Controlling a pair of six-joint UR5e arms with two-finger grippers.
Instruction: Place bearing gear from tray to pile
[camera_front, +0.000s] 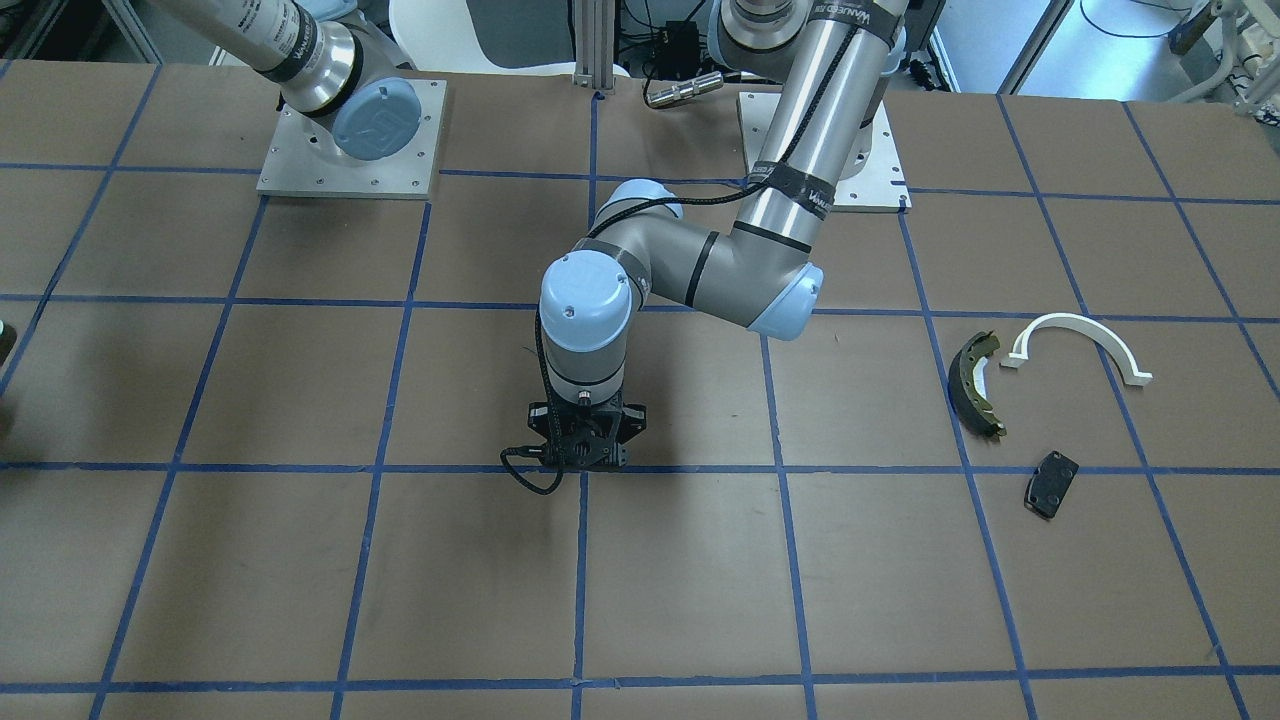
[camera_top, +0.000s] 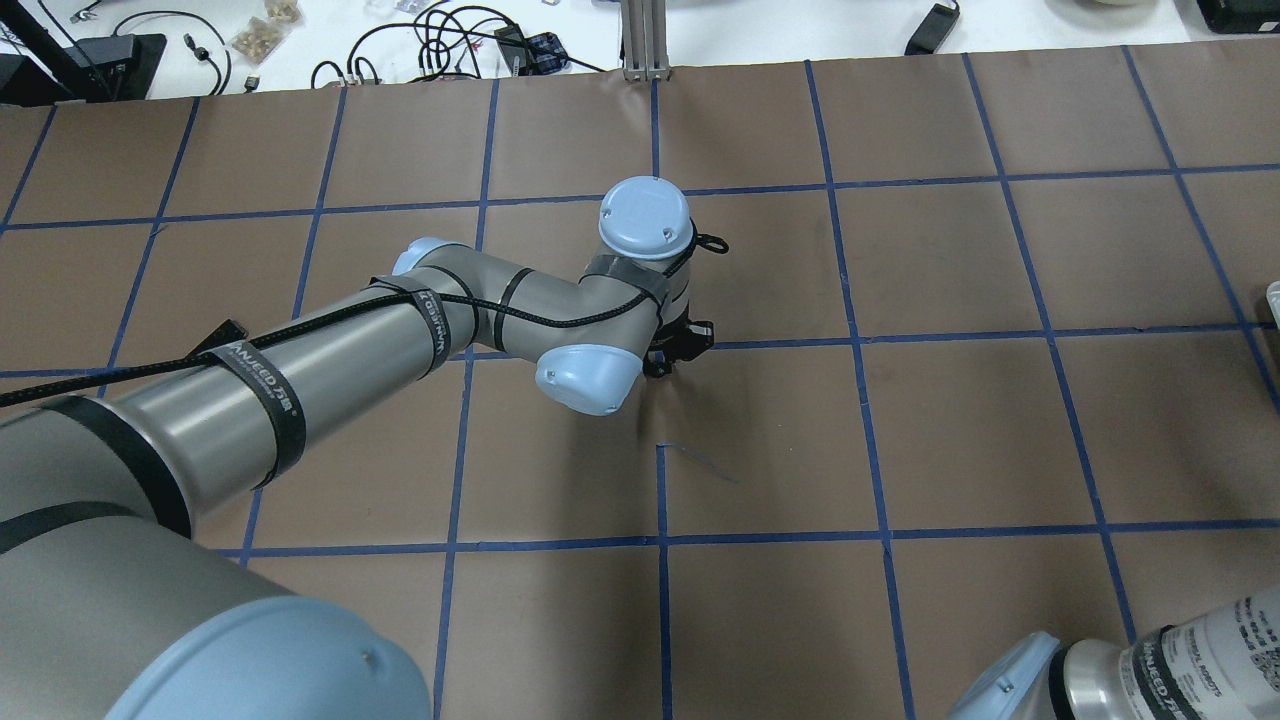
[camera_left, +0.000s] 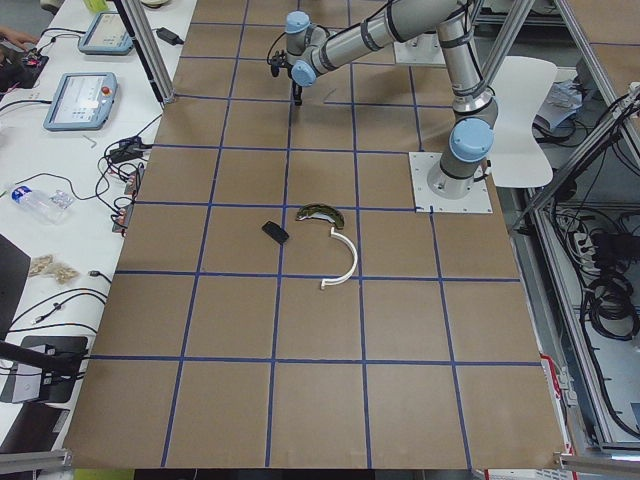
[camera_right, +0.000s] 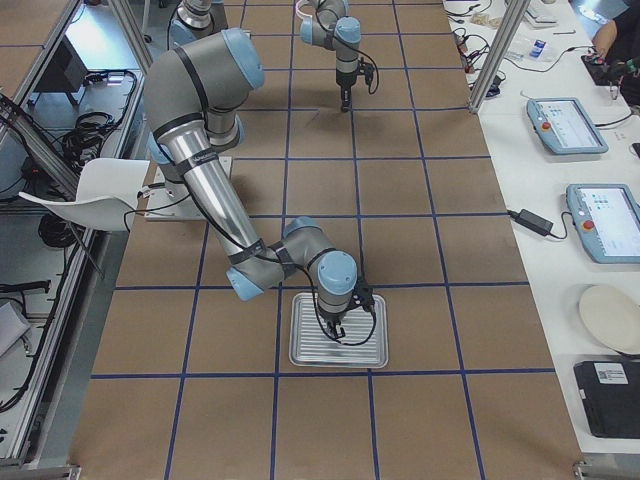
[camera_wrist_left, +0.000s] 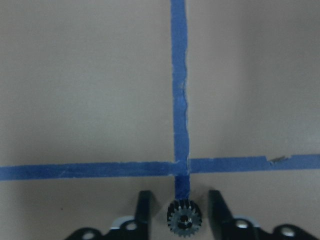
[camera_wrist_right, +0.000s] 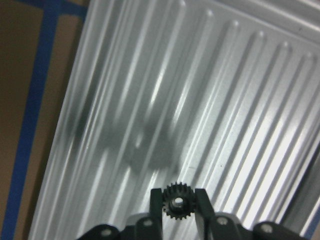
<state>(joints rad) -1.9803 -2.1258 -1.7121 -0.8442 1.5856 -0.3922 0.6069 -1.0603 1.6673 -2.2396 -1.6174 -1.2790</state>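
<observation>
1. my right jaws are clamped on a bearing gear (camera_wrist_right: 175, 201), held over the ribbed tray (camera_wrist_right: 150, 75).
2. my left jaws have just closed on a second gear at mid-desk (camera_front: 300, 560). it is on the line of the blue tape (camera_wrist_left: 179, 100), just below a crossing.
3. the pile lies well apart, toward my left end: olive brake shoe (camera_front: 962, 385), white arc (camera_front: 1070, 322), black pad (camera_front: 1050, 484). these are near one another, not touching.
</observation>
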